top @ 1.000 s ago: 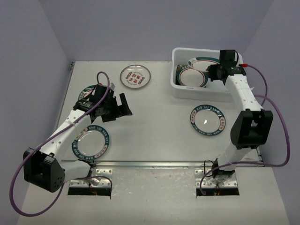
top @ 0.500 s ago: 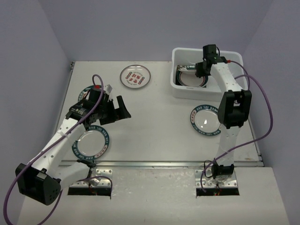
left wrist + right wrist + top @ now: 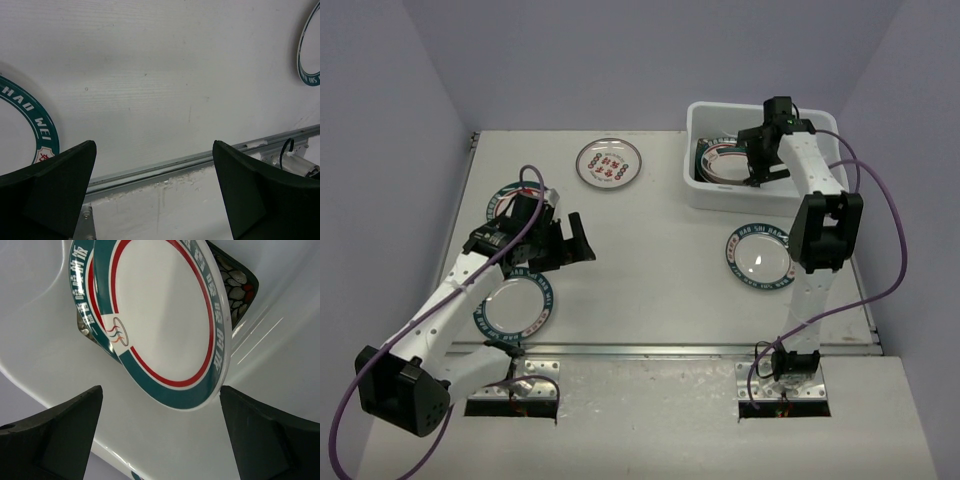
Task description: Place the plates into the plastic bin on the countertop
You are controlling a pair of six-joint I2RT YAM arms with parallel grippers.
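**Plate released; four left out**

At 9 o'clock, the left end effector (image 3: 155,195) is held spread (empty) near a teal-rimmed plate (image 3: 510,305). At 1 o'clock, the right end effector (image 3: 160,440) has been spread, and the released plate (image 3: 160,320) now leans inside the plastic bin (image 3: 720,197).

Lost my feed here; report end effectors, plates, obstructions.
Left end effector open, empty, above countertop. Right end effector open over plastic bin, plates stacked inside. Three teal-rimmed plates, red-patterned plate on countertop. No obstruction seen.
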